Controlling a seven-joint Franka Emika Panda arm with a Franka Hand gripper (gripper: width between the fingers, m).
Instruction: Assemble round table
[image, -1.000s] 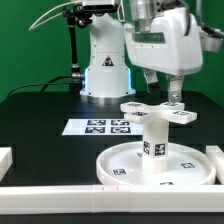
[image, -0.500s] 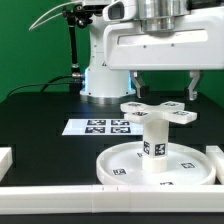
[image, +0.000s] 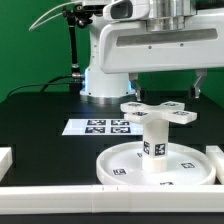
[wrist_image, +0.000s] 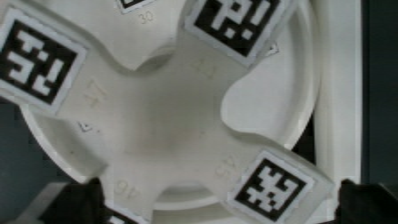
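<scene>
Round disc (image: 158, 166) lies flat on the black table (image: 40, 125), at the front of the scene, rim up, small tags on its face. Short cylinder leg (image: 154, 139) stands upright in the disc's central hub, one tag facing the camera. Cross-shaped foot (image: 157, 110) sits on top of the leg, level as far as I can tell, tags on its arms.

Marker board (image: 98, 127) lies flat on the table just behind the disc, towards the exterior view's left. White border bar (image: 100, 203) runs along the front edge, just in front of the disc; another bar end (image: 5, 158) sits well off to the exterior view's left of the disc.

End effector (image: 163, 82): the arm's white body hangs above the foot and fills the top of the exterior view. Two dark fingers (image: 201, 85) hang down on either side, spread wide, clear of the foot, gripping nothing.

Wrist view looks straight down on the foot (wrist_image: 169, 105), with dark fingertips (wrist_image: 365, 203) at opposite edges of the frame, not touching it.
</scene>
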